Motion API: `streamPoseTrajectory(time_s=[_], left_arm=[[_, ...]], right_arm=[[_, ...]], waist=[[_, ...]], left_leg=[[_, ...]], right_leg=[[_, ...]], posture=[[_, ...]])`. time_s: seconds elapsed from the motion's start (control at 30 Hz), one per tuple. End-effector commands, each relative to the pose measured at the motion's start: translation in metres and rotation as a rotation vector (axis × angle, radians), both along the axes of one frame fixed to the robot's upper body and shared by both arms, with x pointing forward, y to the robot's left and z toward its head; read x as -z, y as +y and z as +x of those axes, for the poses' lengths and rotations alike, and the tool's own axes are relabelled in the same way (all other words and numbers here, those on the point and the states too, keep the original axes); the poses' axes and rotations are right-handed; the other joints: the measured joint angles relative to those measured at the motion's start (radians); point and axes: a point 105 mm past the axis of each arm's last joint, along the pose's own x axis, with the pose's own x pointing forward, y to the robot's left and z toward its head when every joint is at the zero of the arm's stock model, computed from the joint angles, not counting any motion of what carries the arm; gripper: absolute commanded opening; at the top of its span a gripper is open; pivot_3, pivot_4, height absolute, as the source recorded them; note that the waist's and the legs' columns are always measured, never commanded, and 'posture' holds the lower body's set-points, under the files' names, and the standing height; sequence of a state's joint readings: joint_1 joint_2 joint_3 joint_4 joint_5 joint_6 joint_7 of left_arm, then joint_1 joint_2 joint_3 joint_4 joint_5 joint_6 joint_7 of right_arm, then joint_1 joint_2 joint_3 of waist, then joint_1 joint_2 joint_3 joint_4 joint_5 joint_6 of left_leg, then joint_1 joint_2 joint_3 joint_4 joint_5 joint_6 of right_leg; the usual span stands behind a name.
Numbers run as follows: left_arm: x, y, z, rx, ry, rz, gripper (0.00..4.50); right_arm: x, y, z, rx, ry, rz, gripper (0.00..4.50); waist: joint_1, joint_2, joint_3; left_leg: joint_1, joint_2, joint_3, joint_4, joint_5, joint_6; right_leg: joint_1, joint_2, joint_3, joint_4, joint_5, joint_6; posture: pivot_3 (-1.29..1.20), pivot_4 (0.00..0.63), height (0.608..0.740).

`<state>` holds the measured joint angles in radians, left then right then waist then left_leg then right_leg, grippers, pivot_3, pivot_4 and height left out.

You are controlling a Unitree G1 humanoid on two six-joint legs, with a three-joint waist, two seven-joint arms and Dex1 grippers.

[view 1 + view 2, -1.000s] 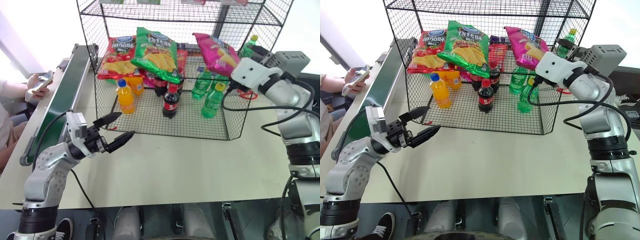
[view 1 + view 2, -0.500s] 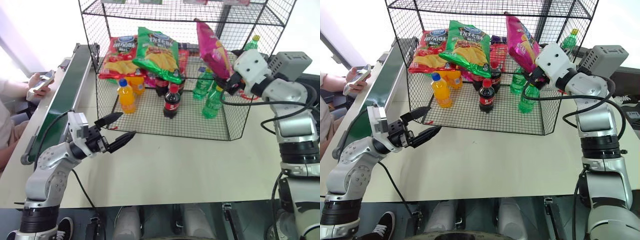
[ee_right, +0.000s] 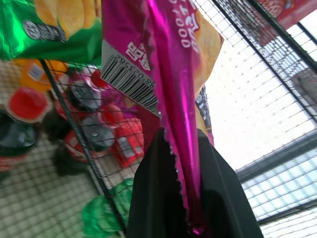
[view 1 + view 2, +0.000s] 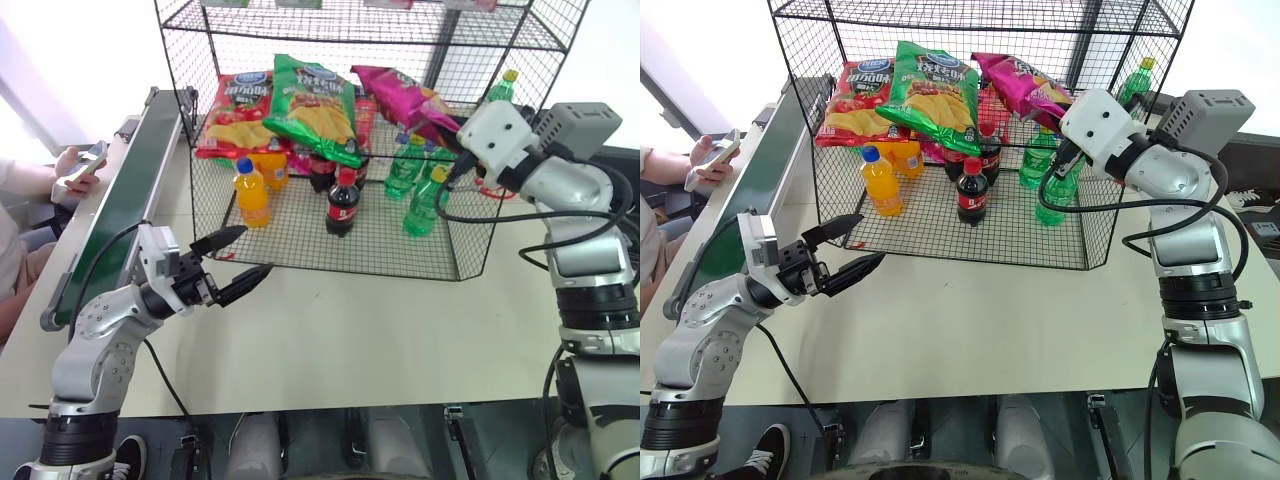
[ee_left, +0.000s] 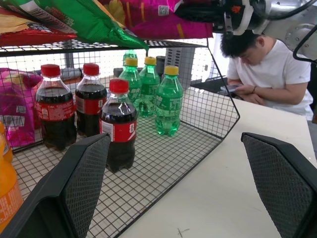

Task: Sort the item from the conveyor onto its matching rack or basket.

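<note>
The item, a magenta-pink crisps bag, lies tilted on the middle tier of the black wire rack, beside a green bag. In the right wrist view my right gripper is shut on the bag's crimped bottom edge. My left gripper hovers open and empty over the table in front of the rack, its two fingers wide apart. The dark green conveyor runs along the table's left side with nothing on the part in view.
A red bag lies left of the green one. Orange, cola and green bottles stand on the rack's bottom tier. A person's hand holding a phone is left of the conveyor; another person sits beyond the rack.
Half a second ago the pink bag stood upright at the rack's right; now it is tipped leftward at an angle, with the right wrist turned. The left arm has not moved.
</note>
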<state>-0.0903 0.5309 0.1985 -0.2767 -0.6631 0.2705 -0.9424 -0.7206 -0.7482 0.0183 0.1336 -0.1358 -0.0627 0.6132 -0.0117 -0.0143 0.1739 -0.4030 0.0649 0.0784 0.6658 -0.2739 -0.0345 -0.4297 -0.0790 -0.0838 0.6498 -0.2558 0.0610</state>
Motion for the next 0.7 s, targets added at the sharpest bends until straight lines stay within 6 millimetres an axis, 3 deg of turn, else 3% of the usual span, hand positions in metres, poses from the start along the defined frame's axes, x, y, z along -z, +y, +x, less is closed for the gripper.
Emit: streamPoseTrajectory(time_s=[0.03, 0.17, 0.27, 0.37, 0.7], left_arm=[[-0.008, -0.003, -0.003, 0.011, -0.043, 0.005, 4.50], [-0.008, -0.004, -0.003, 0.012, -0.043, 0.003, 4.50], [-0.008, -0.005, -0.003, 0.013, -0.042, 0.005, 4.50], [-0.008, -0.004, -0.003, 0.006, -0.042, 0.000, 4.50], [-0.009, -0.005, -0.004, 0.005, -0.042, -0.007, 4.50]], right_arm=[[-0.021, 0.002, 0.000, 0.035, -0.169, -0.192, 0.05], [-0.017, 0.003, 0.007, 0.075, -0.224, -0.317, 0.05], [-0.019, -0.009, 0.016, 0.167, -0.238, -0.335, 0.05], [-0.019, -0.019, 0.023, 0.239, -0.215, -0.273, 0.05], [-0.021, -0.011, 0.020, 0.227, -0.190, -0.106, 0.05]], waist=[[0.000, 0.000, 0.000], [-0.003, 0.000, 0.000], [-0.002, 0.000, 0.000], [0.000, 0.000, 0.000], [-0.001, 0.000, 0.000]], left_leg=[[0.000, 0.000, 0.000, 0.000, 0.000, 0.000], [0.000, 0.000, 0.000, 0.000, 0.000, 0.000], [0.000, 0.000, 0.000, 0.000, 0.000, 0.000], [0.000, 0.000, 0.000, 0.000, 0.000, 0.000], [0.000, 0.000, 0.000, 0.000, 0.000, 0.000]], right_leg=[[0.000, 0.000, 0.000, 0.000, 0.000, 0.000], [0.000, 0.000, 0.000, 0.000, 0.000, 0.000], [0.000, 0.000, 0.000, 0.000, 0.000, 0.000], [0.000, 0.000, 0.000, 0.000, 0.000, 0.000], [0.000, 0.000, 0.000, 0.000, 0.000, 0.000]], posture=[[0.00, 0.150, 0.740], [0.00, 0.150, 0.740], [0.00, 0.150, 0.740], [0.00, 0.150, 0.740], [0.00, 0.150, 0.740]])
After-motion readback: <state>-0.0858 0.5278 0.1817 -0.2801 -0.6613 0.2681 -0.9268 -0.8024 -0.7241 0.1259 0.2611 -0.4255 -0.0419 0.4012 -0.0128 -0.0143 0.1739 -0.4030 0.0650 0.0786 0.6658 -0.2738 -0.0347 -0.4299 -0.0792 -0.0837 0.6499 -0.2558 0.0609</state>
